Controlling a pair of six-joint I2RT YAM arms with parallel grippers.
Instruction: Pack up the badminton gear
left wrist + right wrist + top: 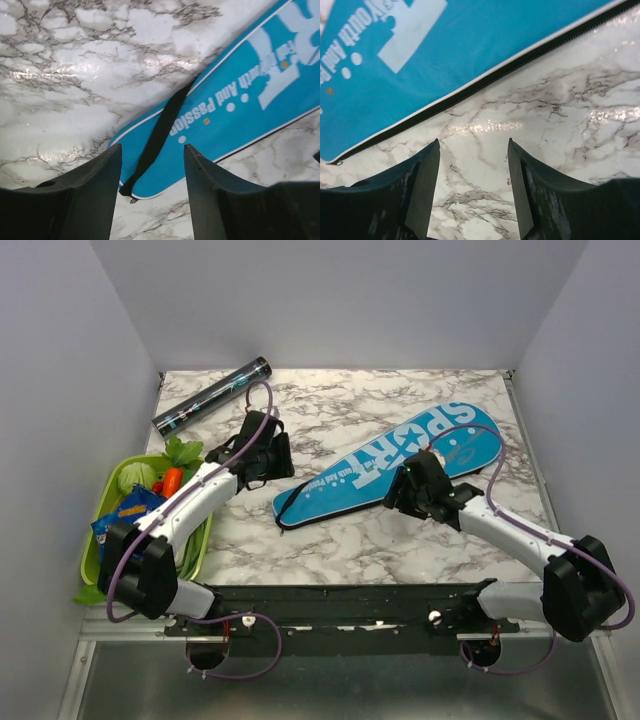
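Far left at the back, the dark tube (212, 397) lies on the table (330, 540); stiff and round, I'd expect it to roll, so I'd take it across the middle. My left pincer (152, 150) hangs partly open and empty above the narrow end of the blue cover (390, 465), which lies flat mid-table (soft, light, probably slick). Its black strap (160, 130) looks the best hold. My right pincer (473, 145), likewise parted and empty, hovers over bare marble beside the zip edge (485, 82).
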